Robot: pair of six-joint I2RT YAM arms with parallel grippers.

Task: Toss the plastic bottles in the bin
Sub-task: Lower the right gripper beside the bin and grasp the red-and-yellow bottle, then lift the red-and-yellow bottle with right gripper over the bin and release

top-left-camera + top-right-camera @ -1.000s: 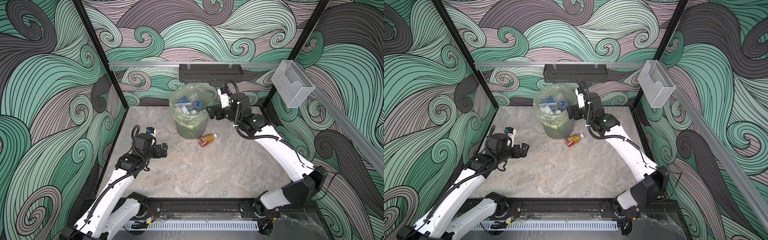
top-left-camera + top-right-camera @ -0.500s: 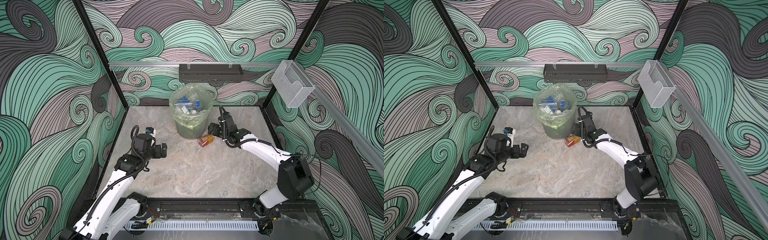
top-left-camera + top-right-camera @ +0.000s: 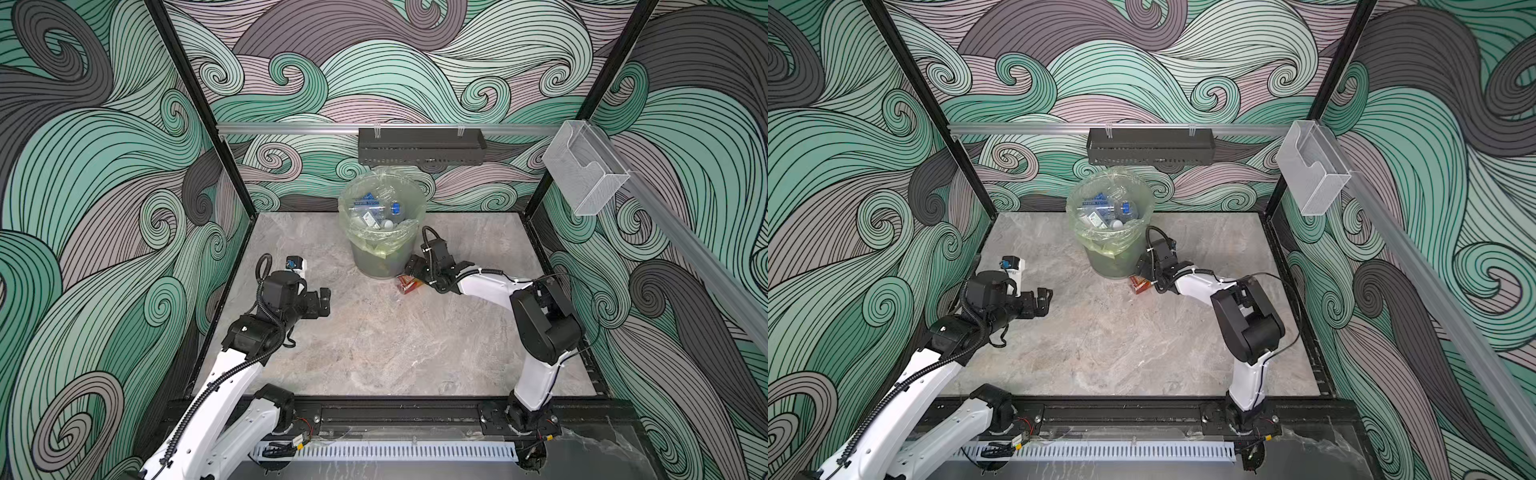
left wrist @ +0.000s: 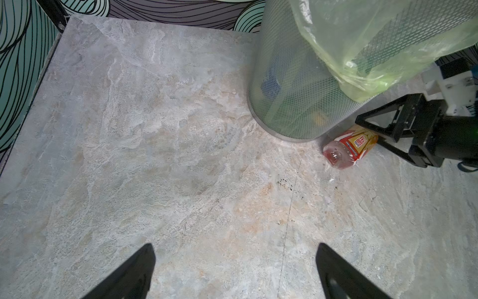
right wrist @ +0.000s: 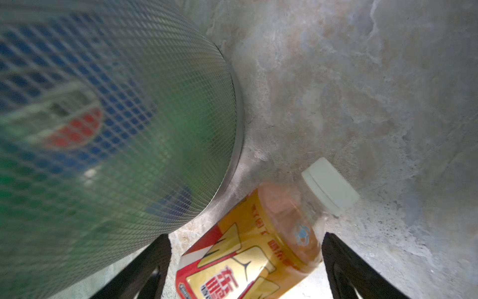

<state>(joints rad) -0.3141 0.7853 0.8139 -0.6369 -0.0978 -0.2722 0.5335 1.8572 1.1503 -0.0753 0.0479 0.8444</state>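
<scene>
Right wrist view: wide-open, empty right hand (image 5: 245,236) astride cylindrical amber bottle (image 5: 253,261) beside mesh bin (image 5: 129,116)

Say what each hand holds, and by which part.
Nothing held. The right hand stands open around the amber, red-labelled plastic bottle; the left hand is empty.

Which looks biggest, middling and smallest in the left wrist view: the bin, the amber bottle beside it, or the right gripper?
1. bin, by far the largest, though cut off by the frame.
2. right gripper, also cut off at the edge.
3. amber bottle, smallest, lying between the open jaws.
</scene>
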